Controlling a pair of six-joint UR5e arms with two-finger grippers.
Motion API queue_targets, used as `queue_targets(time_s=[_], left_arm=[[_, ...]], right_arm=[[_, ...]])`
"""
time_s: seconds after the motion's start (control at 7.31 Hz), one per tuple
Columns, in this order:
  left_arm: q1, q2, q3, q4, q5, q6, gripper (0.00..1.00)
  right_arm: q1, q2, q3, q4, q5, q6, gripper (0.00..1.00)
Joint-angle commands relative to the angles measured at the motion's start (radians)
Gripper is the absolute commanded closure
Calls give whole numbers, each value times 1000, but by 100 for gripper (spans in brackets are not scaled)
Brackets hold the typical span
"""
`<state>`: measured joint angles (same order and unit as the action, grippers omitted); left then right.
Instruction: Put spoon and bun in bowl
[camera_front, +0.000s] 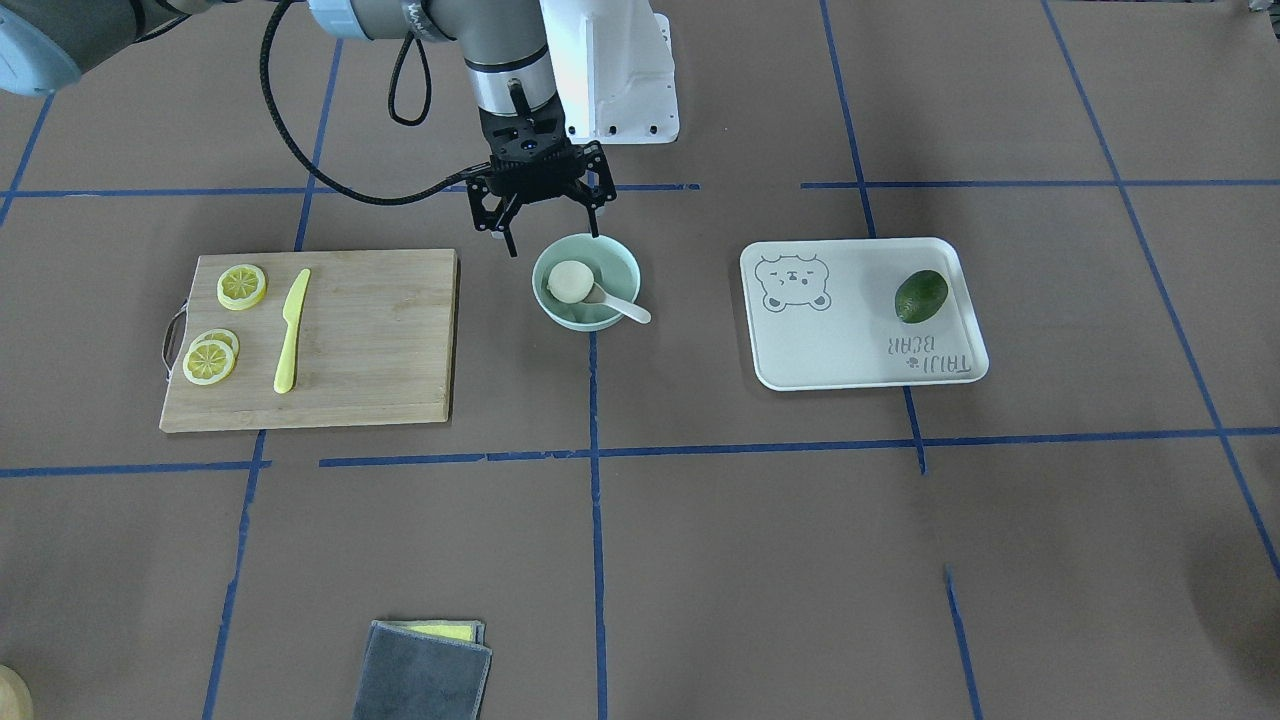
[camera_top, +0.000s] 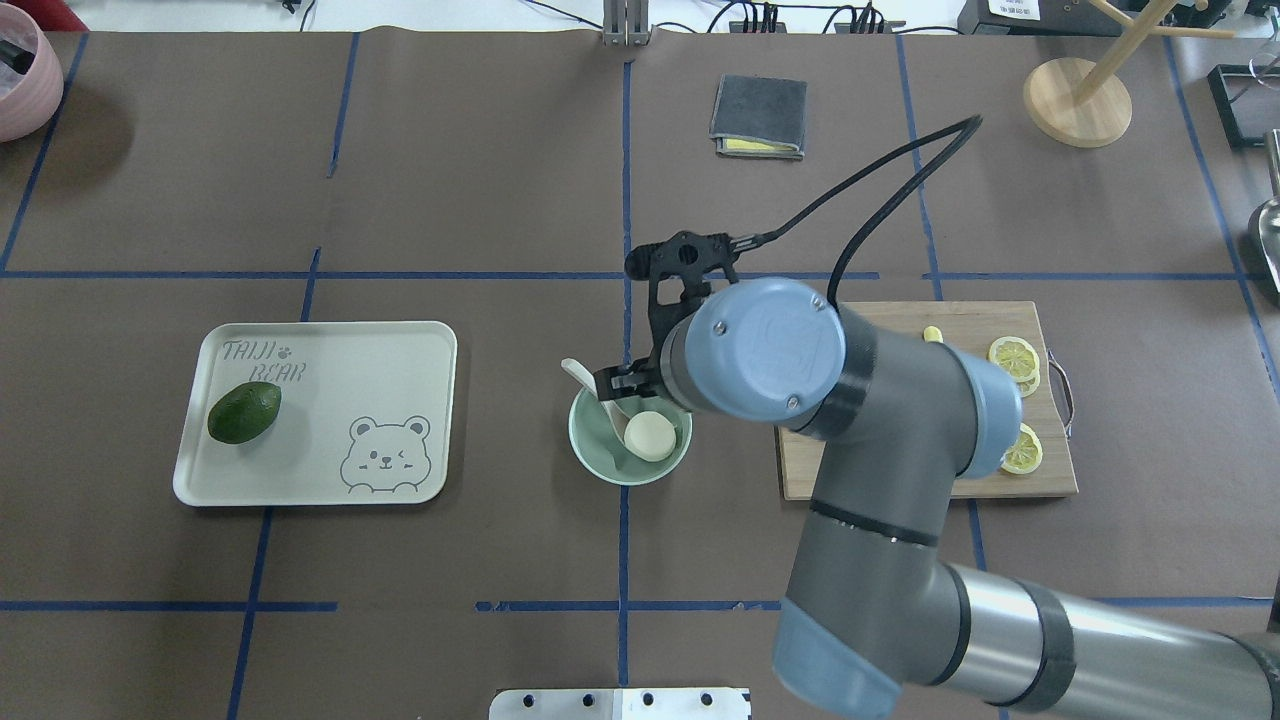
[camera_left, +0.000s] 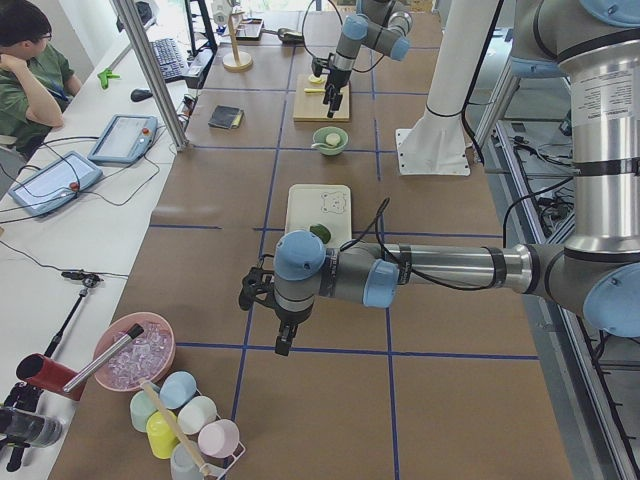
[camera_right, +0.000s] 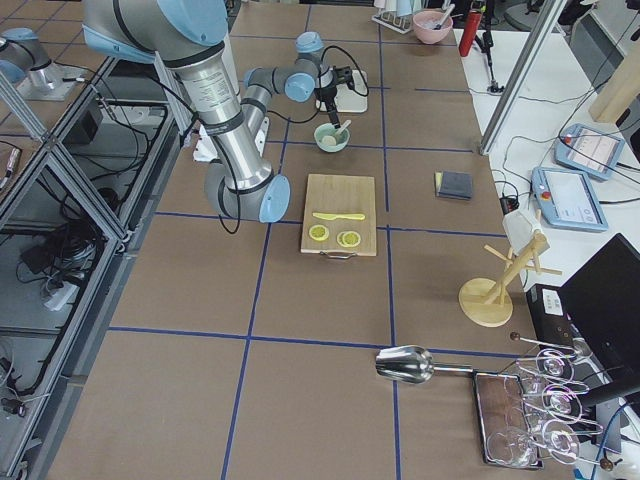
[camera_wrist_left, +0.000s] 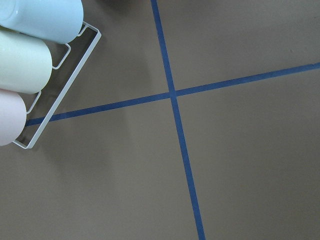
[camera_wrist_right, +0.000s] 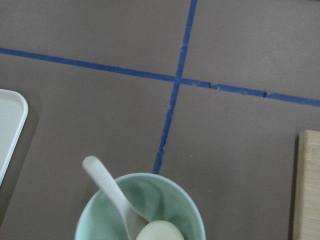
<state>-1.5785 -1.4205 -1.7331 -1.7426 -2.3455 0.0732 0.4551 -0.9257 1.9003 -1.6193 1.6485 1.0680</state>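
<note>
Right pincer (camera_front: 553, 228): jaws spread wide, empty, hovering at the 12 o'clock rim of the bowl (camera_front: 622, 262) (front-facing view). Bun (camera_front: 571, 281) lies inside the bowl. Spoon (camera_front: 620, 305) rests in the bowl too, handle over the rim at 4 o'clock. Left pincer (camera_left: 262, 292): well apart over the bench (camera_front: 700, 560); I cannot tell its spread.

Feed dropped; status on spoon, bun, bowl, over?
Right gripper open, empty, above bowl rim. Bun and spoon inside. Left gripper far off, state unreadable. No obstruction seen.
</note>
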Motion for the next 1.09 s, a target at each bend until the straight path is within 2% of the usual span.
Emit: queue_targets(time_s=[0.0, 0.14, 0.55, 0.68, 0.96], left_arm=[[0, 2, 0, 5, 0, -1, 0], [0, 3, 1, 8, 0, -1, 0], [0, 8, 0, 15, -3, -3, 0], [3, 0, 0, 56, -3, -3, 0], [3, 0, -34, 133, -2, 10, 0]], right_arm=[[225, -50, -6, -43, 204, -267, 0], [332, -83, -38, -48, 261, -419, 0], [686, -232, -113, -51, 543, -902, 0], [777, -266, -156, -51, 603, -1042, 0], [926, -294, -255, -72, 625, -1262, 0]])
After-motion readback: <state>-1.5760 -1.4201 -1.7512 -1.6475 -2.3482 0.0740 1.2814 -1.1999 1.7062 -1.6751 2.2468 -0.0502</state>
